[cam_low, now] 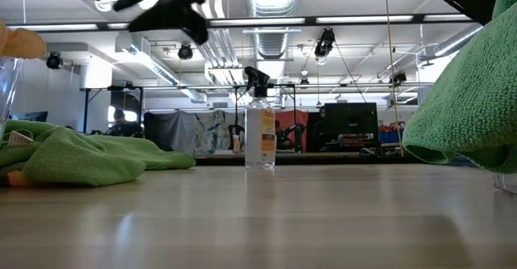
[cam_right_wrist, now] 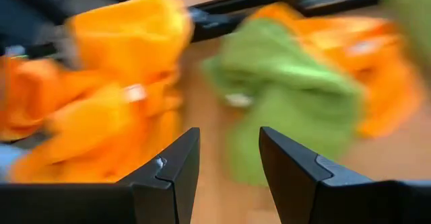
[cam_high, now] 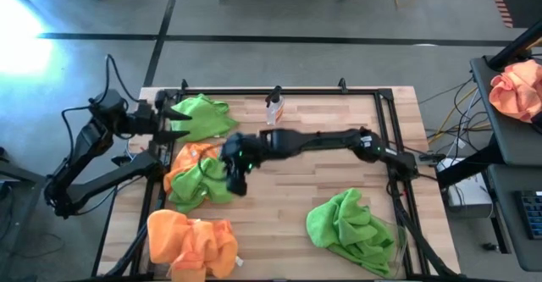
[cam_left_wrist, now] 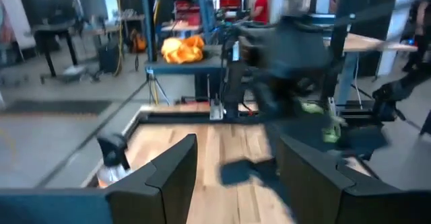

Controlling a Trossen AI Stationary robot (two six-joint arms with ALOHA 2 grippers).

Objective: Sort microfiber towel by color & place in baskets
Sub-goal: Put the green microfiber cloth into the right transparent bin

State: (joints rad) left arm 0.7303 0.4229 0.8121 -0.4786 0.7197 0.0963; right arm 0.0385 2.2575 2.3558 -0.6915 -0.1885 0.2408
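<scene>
Green microfiber towel point(cam_high: 201, 185) lies crumpled, no clear axis, under spread right pincer point(cam_high: 237, 179).

Three green towels point(cam_high: 201, 115) point(cam_high: 201, 185) point(cam_high: 347, 227), two orange towels point(cam_high: 191, 156) point(cam_high: 191, 244), one spray bottle point(cam_high: 273, 106).

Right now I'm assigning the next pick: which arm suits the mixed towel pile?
Right. Its tool hangs open above the green towel in the pile; the left tool waits open at the far-left edge.

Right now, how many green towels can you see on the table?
3 green towels: one at the far left, one mid-left on an orange towel, one in the near-right basket. More may be hidden underneath.
</scene>
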